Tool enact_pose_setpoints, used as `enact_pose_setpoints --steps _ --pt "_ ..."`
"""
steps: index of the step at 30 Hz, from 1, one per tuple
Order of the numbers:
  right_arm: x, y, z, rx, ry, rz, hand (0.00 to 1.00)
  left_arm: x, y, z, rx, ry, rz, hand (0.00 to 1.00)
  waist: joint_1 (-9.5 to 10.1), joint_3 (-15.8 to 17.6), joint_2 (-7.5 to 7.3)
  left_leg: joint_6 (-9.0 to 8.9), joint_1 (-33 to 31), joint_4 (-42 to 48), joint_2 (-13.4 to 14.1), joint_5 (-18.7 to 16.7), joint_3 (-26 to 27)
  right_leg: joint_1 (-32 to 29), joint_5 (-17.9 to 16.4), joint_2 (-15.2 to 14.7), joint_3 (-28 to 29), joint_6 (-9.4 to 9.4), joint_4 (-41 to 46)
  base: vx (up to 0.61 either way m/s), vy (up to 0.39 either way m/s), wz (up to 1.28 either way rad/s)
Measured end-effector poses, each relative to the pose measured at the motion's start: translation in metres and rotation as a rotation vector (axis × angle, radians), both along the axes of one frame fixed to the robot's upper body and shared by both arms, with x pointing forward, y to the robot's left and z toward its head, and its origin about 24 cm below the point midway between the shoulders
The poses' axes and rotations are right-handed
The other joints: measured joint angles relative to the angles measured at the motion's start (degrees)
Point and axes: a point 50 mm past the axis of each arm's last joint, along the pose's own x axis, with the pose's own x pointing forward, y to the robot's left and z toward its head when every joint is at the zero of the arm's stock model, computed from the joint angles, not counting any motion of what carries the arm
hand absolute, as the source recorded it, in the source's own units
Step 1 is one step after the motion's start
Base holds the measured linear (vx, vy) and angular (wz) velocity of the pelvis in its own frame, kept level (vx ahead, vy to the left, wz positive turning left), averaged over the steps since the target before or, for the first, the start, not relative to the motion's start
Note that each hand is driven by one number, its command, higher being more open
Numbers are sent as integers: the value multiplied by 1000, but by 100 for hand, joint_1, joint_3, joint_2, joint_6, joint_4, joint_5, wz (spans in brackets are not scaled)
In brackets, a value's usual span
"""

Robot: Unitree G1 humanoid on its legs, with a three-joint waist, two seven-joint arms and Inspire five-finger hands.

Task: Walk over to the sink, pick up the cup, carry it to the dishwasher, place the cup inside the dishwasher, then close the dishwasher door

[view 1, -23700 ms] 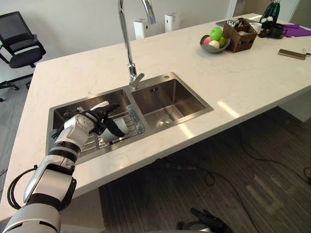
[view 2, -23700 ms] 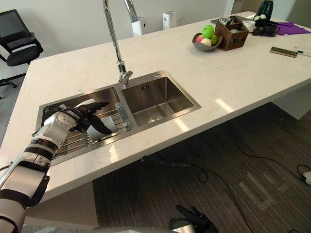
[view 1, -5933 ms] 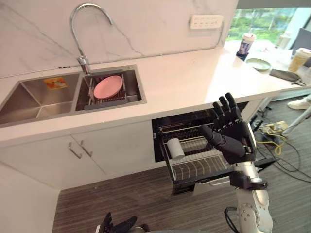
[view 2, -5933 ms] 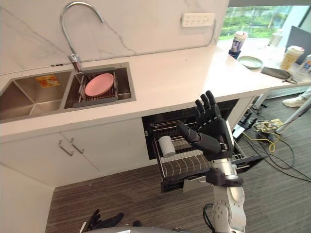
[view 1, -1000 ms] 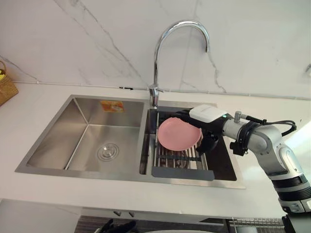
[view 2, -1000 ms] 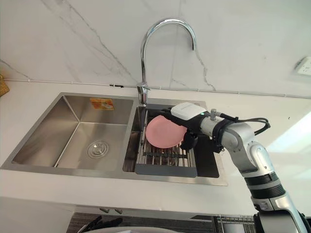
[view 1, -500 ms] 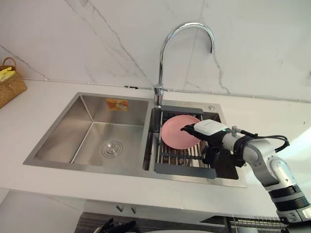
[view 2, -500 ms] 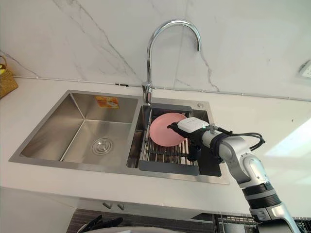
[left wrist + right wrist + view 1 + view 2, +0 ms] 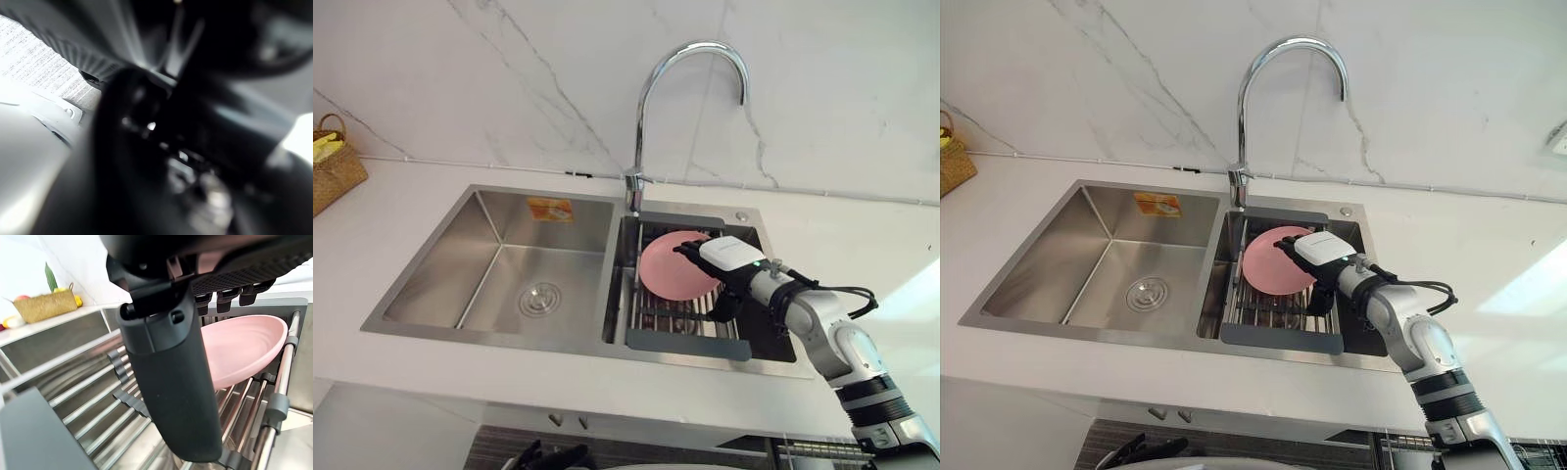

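Observation:
A pink plate (image 9: 668, 279) leans tilted on the wire rack (image 9: 680, 318) in the right basin of a steel double sink (image 9: 440, 328). My right hand (image 9: 734, 258) reaches in from the right and lies over the plate's right side. Its fingers (image 9: 230, 286) stretch above the rim of the plate (image 9: 244, 347). Its thumb (image 9: 171, 382) hangs straight down in front of the plate and clear of it. Nothing is gripped. My left hand (image 9: 548, 457) hangs low at the near edge, below the counter, fingers relaxed.
A tall curved chrome faucet (image 9: 641, 127) rises behind the divider between the basins. The left basin (image 9: 509, 264) holds a drain and a sticker. A wicker basket (image 9: 333, 171) stands on the white counter (image 9: 862, 255) at far left. A marble wall runs behind.
My right hand has slid a little further over the plate toward the faucet, and the forearm has swung in nearer the sink's front. The plate has stayed on the rack.

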Motion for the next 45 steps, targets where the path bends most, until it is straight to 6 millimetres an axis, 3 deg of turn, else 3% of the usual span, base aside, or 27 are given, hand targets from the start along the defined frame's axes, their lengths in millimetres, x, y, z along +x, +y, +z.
enact_pose_setpoints --steps 15,32,33,40,45 --pt "1 5 -18 -82 9 -25 100 2 -2 0 -9 -7 -2 100 15 52 49 1 -5 1 -4 0 -22 14 2 0 -27 4 -21 0 0 0" --pt "-1 7 -21 -111 -108 -21 100 1 -5 1 26 -24 14 100 -14 115 100 8 -7 1 -3 13 -33 15 4 1 -51 8 -22 0 0 0" --pt "-2 6 -22 -107 -114 -21 0 1 -5 1 28 -26 15 100 -16 117 102 7 -8 0 -3 15 -36 15 4 1 -61 8 -22 0 0 0" --pt "-7 3 -31 -112 -100 -5 0 -1 -5 1 45 -28 23 100 -67 120 109 6 -8 -22 5 37 -46 11 6 3 -72 5 -23 0 0 0" --pt "-13 1 -40 -98 -184 13 0 -1 -6 2 64 -45 30 100 -71 130 125 -12 -77 -25 18 68 -78 -17 30 0 -101 19 -83 0 0 3"
